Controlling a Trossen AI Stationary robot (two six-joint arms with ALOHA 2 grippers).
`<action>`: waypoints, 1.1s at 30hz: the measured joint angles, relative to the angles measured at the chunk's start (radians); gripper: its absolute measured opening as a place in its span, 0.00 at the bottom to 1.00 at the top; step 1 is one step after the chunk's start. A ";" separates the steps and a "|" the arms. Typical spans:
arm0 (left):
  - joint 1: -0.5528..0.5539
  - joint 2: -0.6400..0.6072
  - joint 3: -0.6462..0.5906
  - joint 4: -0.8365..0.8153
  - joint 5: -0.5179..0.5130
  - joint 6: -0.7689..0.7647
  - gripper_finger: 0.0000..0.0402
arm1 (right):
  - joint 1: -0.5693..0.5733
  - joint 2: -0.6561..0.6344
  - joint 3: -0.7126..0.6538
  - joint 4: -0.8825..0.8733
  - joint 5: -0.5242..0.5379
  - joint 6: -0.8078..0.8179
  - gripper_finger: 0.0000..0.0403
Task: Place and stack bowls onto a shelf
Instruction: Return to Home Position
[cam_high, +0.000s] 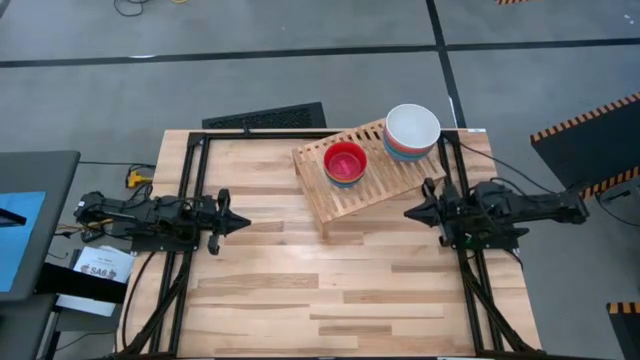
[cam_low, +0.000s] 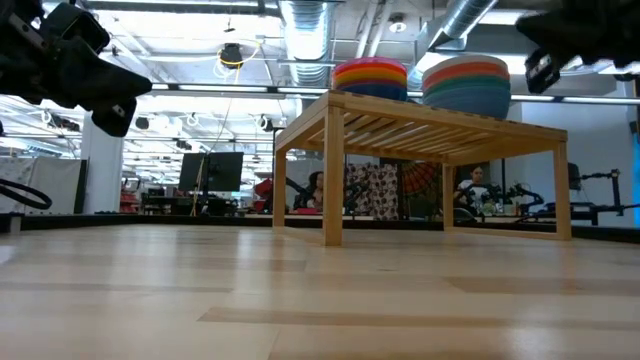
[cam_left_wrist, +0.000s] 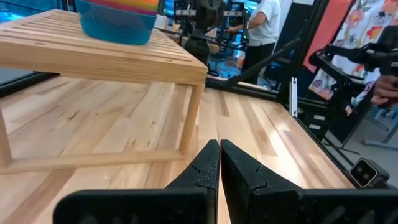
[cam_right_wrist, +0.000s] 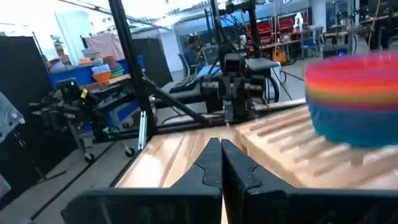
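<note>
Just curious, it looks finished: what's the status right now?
Left gripper shut, empty, over table left side. Right gripper shut, empty, beside shelf. Red-topped stack and white-topped stack on shelf. Nothing in the way.

From above, the white bowl (cam_high: 412, 125) hides all but the rims of the bowls (cam_high: 405, 156) stacked under it. The red-topped stack (cam_right_wrist: 351, 102) shows blurred and cut off in the right wrist view.

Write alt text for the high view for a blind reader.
Two bowl stacks sit on a slatted wooden shelf: a small stack topped red and a larger stack topped white. The right hand hovers shut beside the shelf, the left hand shut across the table.
</note>
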 joint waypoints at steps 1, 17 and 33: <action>0.000 0.000 0.000 0.000 0.000 0.000 0.00 | 0.001 -0.019 -0.024 0.008 0.000 -0.001 0.04; 0.000 0.000 0.000 -0.001 0.000 0.000 0.00 | 0.001 -0.180 -0.192 -0.033 0.003 -0.011 0.04; 0.000 0.000 0.000 -0.002 0.000 0.000 0.00 | 0.001 -0.142 -0.193 -0.053 0.037 -0.010 0.20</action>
